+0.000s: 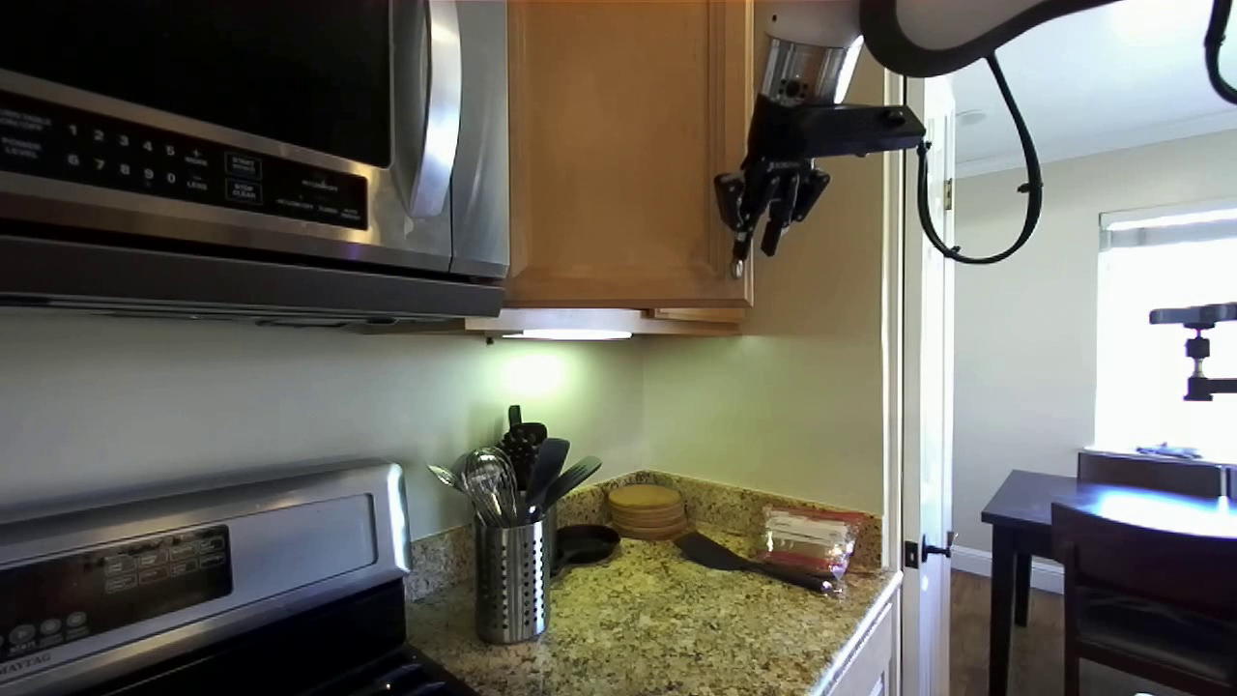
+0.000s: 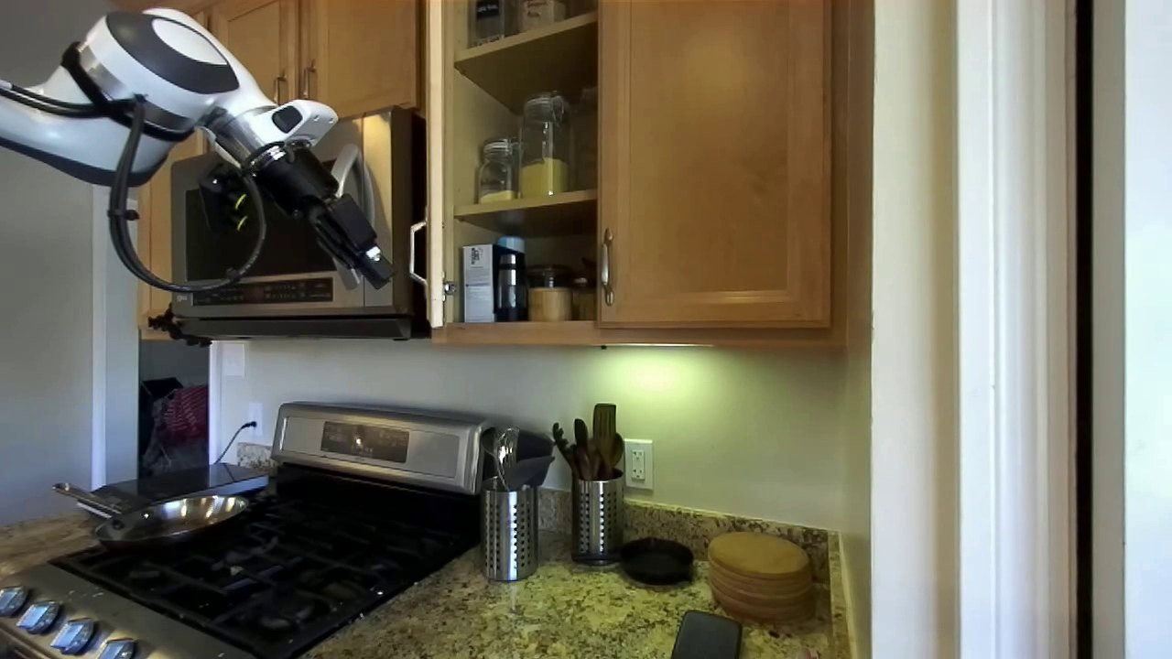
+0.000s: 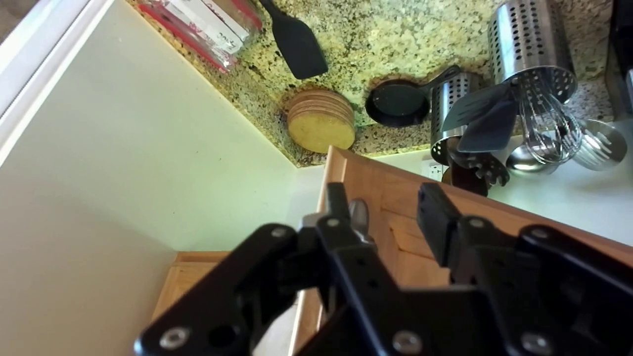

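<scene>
My gripper (image 3: pixel 384 198) stands open beside the swung-out wooden cabinet door (image 3: pixel 420 242). In the wrist view, the door's metal handle (image 3: pixel 359 216) shows between the two fingers, close to the left one; whether they touch, I cannot tell. An exterior view has the gripper (image 1: pixel 755 249) in front of the door (image 1: pixel 618 145) near its free edge, with the lower end of the handle (image 1: pixel 737 269) peeking out below a fingertip. From another angle, the gripper (image 2: pixel 380 265) points down toward the handle (image 2: pixel 417 252), and the door (image 2: pixel 437 165) is seen nearly edge-on. Nothing is held.
The microwave (image 2: pixel 265 238) lies behind the gripper, left of the open cabinet. Glass jars (image 2: pixel 545 146) stand on its shelves (image 2: pixel 526 209). Below are a stove (image 2: pixel 265 558), steel utensil holders (image 2: pixel 509 531), round wooden boards (image 2: pixel 760 577) and a black spatula (image 1: pixel 720 553) on the counter.
</scene>
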`<move>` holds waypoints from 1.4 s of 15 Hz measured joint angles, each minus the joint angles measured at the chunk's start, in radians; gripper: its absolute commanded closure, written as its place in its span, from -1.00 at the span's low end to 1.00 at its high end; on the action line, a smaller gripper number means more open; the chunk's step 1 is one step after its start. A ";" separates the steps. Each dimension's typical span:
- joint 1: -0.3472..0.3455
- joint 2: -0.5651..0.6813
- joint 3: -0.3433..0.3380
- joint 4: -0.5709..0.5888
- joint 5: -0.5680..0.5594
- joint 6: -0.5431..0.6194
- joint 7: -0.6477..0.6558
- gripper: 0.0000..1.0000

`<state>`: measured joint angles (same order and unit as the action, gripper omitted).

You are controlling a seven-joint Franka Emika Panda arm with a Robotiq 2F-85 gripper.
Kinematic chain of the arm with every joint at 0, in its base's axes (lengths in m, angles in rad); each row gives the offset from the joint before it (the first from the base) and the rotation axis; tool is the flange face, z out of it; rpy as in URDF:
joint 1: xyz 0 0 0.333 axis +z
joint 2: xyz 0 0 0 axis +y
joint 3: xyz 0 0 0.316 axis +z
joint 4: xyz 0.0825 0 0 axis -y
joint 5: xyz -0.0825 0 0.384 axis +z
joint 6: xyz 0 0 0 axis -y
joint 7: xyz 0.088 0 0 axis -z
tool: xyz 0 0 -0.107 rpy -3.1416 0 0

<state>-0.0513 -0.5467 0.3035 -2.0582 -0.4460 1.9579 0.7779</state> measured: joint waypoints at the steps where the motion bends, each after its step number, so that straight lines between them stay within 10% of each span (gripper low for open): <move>1: 0.000 0.000 -0.001 0.001 0.000 0.011 0.000 -0.56; 5: -0.007 0.000 -0.003 0.001 -0.008 0.100 0.010 -0.98; 21: -0.041 0.000 -0.002 0.001 -0.045 0.221 0.128 -1.00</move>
<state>-0.0919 -0.5466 0.3010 -2.0573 -0.4911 2.1788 0.9057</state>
